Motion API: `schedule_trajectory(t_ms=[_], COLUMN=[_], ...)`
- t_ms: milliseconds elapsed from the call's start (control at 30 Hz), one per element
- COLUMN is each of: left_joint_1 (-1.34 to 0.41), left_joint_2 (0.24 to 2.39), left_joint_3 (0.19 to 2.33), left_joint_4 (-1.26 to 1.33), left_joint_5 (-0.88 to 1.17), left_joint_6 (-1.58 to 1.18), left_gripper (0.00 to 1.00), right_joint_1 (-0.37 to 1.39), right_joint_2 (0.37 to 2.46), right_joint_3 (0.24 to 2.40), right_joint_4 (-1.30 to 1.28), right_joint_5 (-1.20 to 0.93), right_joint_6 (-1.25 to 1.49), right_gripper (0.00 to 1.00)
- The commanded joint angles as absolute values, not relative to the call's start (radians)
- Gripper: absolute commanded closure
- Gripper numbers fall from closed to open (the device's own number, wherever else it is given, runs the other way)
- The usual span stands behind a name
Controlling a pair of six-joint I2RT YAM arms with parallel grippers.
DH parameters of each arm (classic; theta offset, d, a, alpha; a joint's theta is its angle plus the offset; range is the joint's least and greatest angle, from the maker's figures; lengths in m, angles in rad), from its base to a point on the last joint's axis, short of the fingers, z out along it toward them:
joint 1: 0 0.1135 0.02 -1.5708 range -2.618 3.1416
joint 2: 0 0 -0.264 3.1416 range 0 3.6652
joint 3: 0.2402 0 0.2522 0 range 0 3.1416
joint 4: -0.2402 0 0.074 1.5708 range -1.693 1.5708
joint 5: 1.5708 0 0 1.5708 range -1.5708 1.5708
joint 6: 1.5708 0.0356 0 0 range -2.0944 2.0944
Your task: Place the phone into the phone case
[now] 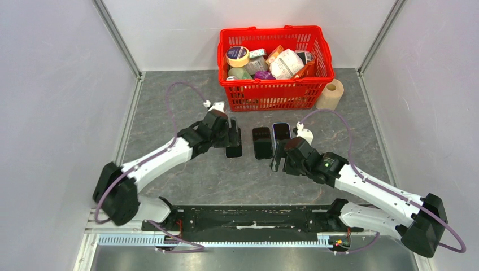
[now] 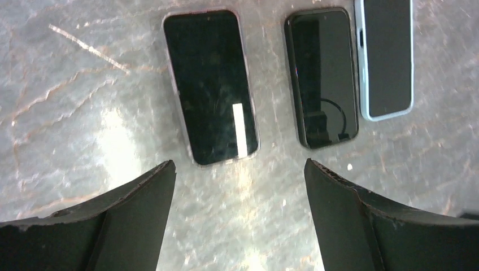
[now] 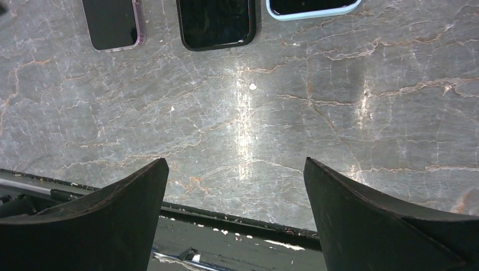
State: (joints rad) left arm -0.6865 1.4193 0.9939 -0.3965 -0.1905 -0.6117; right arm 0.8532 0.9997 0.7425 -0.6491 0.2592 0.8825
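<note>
Three flat dark slabs lie side by side on the grey marble table. The left one has a clear pinkish rim. The middle one is all black. The right one sits in a pale blue case. All three are phones, not empty cases. My left gripper is open and empty, hovering just short of the pink-rimmed slab. My right gripper is open and empty, near side of the black slab and pale blue case.
A red basket full of assorted items stands at the back of the table. A beige tape roll stands at its right. White walls close in both sides. The black arm rail runs along the near edge.
</note>
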Motion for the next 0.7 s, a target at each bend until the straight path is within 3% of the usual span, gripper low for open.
schedule_trajectory(t_ms=[0, 267, 667], left_joint_1=[-0.693, -0.695, -0.695], left_joint_2=[1.227, 0.964, 0.871], left_joint_3=[0.897, 0.833, 0.815], left_joint_4=[-0.414, -0.548, -0.643], left_joint_5=[-0.166, -0.173, -0.214], left_joint_6=[-0.570, -0.556, -0.581], left_gripper=[0.10, 0.10, 0.09], right_joint_1=[0.850, 0.850, 0.850], right_joint_2=[1.018, 1.072, 1.071], right_joint_3=[0.786, 0.802, 0.793], right_joint_4=[-0.605, -0.531, -0.485], right_joint_5=[0.322, 0.379, 0.412], right_joint_6=[0.898, 0.917, 0.966], right_gripper=[0.03, 0.03, 0.03])
